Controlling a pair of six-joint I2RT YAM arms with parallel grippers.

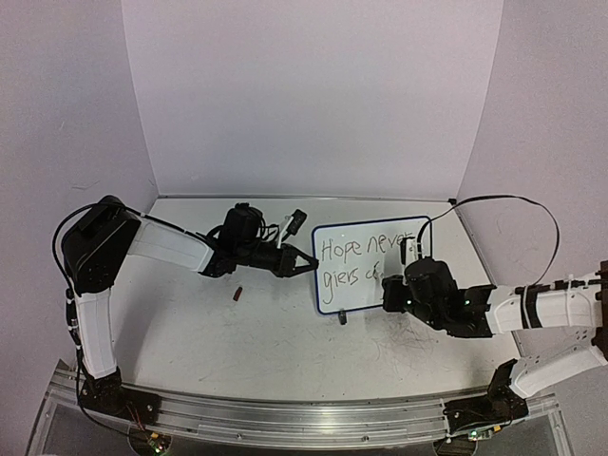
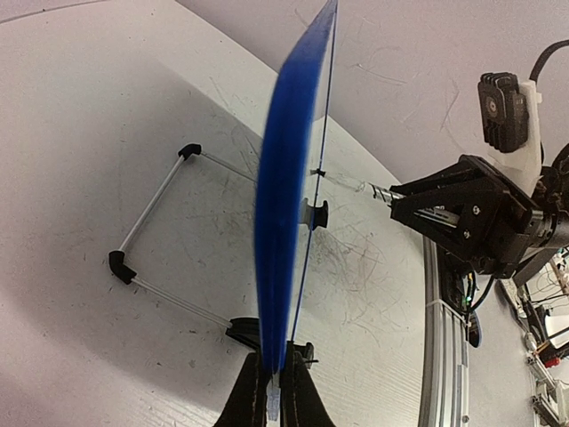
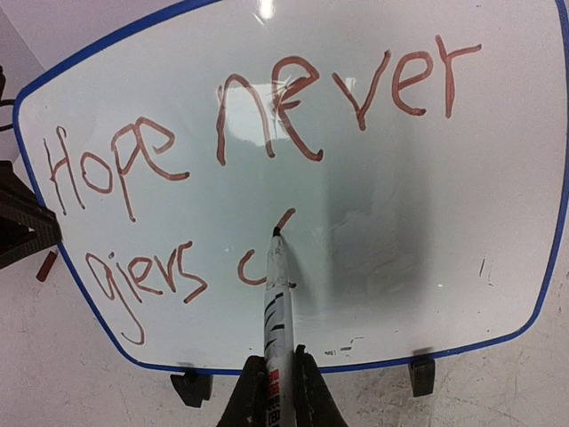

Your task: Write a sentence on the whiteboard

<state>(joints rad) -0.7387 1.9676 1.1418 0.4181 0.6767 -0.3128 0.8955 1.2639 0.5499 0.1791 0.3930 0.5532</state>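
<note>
The whiteboard (image 1: 359, 296) stands upright on the table, blue-framed, on black clip feet (image 3: 422, 375). My left gripper (image 1: 306, 267) is shut on its left edge; the left wrist view shows the blue frame (image 2: 284, 178) edge-on between the jaws (image 2: 276, 369). The sentence (image 3: 359, 120) reads "Hope never" on the top line, then "giers" and a partly drawn letter below. My right gripper (image 3: 280, 365) is shut on a white marker (image 3: 278, 302). Its tip (image 3: 276, 231) touches the board at the end of a short rising stroke. In the top view this gripper (image 1: 394, 290) is at the board's lower right.
A small reddish marker cap (image 1: 237, 294) lies on the scuffed tabletop left of the board. The wire stand (image 2: 151, 209) reaches out behind the board. An aluminium rail (image 1: 304, 418) runs along the near edge, and walls close in the back and sides.
</note>
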